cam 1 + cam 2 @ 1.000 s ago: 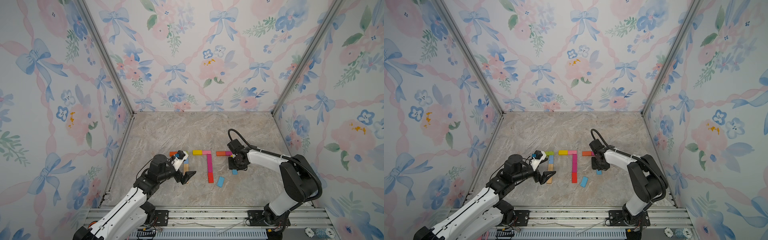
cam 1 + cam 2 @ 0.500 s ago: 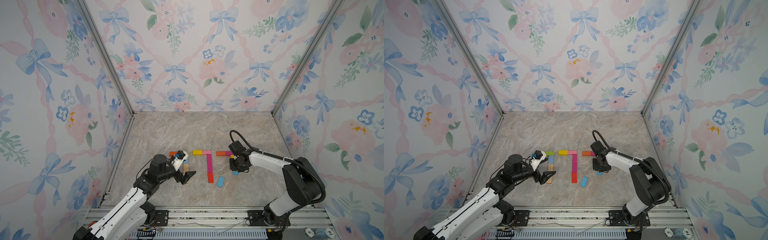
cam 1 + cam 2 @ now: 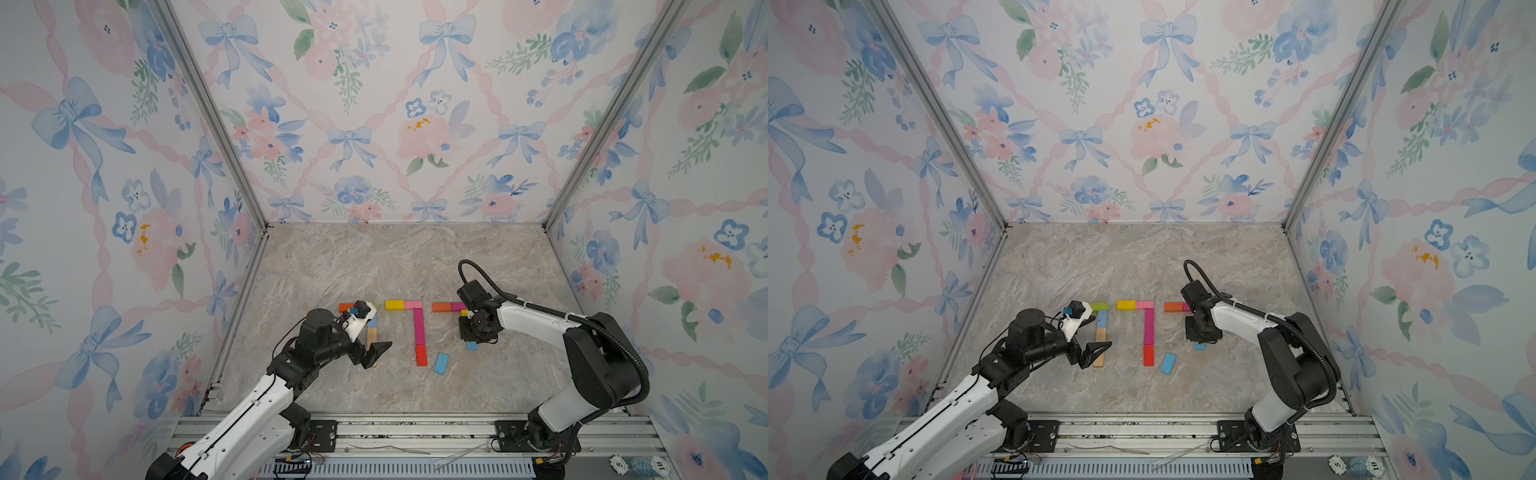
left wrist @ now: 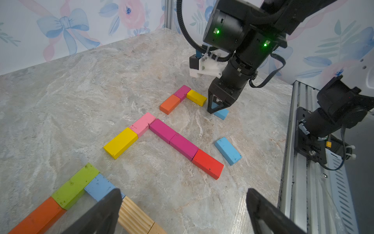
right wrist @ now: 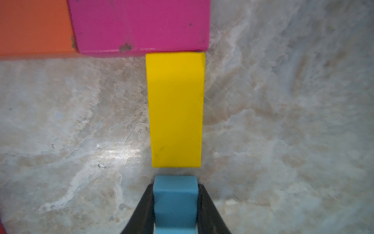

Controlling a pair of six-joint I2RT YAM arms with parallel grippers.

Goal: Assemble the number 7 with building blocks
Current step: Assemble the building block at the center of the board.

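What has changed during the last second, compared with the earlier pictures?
The right gripper closed on the blue block lying just off the yellow block's end. The left gripper stayed open and in place; the loose blue block did not move.

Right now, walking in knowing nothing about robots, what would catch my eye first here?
Bright building blocks laid out as sevens on the marble-look table stand out against bow-and-flower wallpaper. At the unfinished seven on the robot's right, the right gripper is shut on a blue block lined up with a yellow block, while the left gripper stands wide open by the left seven's wooden stem.
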